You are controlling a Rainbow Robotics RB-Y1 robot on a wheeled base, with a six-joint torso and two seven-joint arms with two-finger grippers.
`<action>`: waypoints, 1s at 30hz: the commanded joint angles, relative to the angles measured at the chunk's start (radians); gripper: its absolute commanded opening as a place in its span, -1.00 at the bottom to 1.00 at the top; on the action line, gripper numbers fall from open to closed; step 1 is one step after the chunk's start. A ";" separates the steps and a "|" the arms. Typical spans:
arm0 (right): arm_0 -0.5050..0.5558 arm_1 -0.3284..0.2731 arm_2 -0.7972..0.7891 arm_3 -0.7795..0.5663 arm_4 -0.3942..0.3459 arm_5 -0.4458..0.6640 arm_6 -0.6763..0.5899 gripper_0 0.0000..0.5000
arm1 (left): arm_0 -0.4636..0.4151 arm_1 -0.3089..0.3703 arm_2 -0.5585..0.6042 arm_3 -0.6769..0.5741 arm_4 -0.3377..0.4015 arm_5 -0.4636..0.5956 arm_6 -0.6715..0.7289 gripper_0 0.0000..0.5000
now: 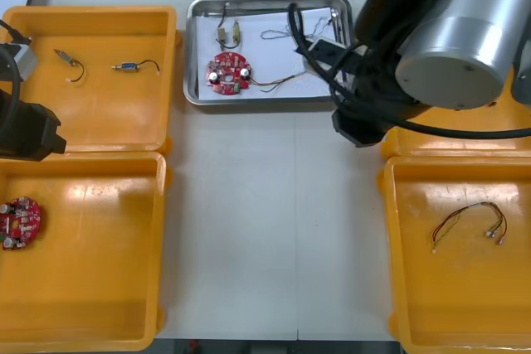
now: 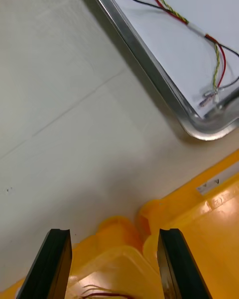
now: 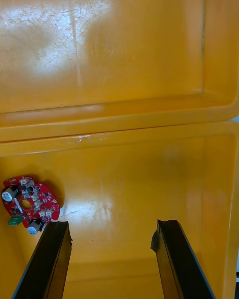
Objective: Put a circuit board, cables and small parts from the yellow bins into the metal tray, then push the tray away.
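**Tray loaded, push already made**

The tray (image 1: 267, 100) holds a board (image 1: 228, 72), two small parts (image 1: 222, 35) and a red and yellow cable (image 1: 278, 82) on its white inside. Another thin cable (image 1: 278, 35) lies past them, and I cannot tell its colour. From that I judge the loading done, with the tray already pushed to the table's far edge.

Stock remains in the bins (image 1: 91, 14). Two wired parts (image 1: 133, 65) lie in the far left one, a spare board (image 1: 20, 221) in the near left one, and a spare cable (image 1: 469, 225) in the near right one.

My right gripper (image 2: 114, 232) is wide open and empty. It hovers over the tabletop (image 2: 59, 104), where the corners of the two right bins meet. The tray's near corner is just ahead of its fingers.

My left gripper (image 3: 112, 224) is also wide open and empty. It is over the near left bin, and the spare board lies below and outside one finger, not between the two.

The front view gives me the whole layout, though my right arm covers much of the far right bin there. The right wrist view adds the gap between my fingers and the cable's bare end resting near the tray's corner rim. The left wrist view adds that the spare board sits well below my finger, down in the bin.
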 commanded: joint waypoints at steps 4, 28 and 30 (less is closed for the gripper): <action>0.130 -0.125 -0.167 -0.065 -0.040 0.020 -0.041 1.00 | 0.022 0.043 0.032 -0.030 -0.009 0.006 0.020 1.00; 0.573 -0.209 -0.690 -0.101 -0.080 0.112 -0.119 1.00 | 0.022 0.043 0.032 -0.030 -0.009 0.006 0.020 1.00; 0.619 -0.209 -0.733 -0.115 -0.074 0.113 -0.127 1.00 | 0.022 0.043 0.032 -0.030 -0.009 0.006 0.020 1.00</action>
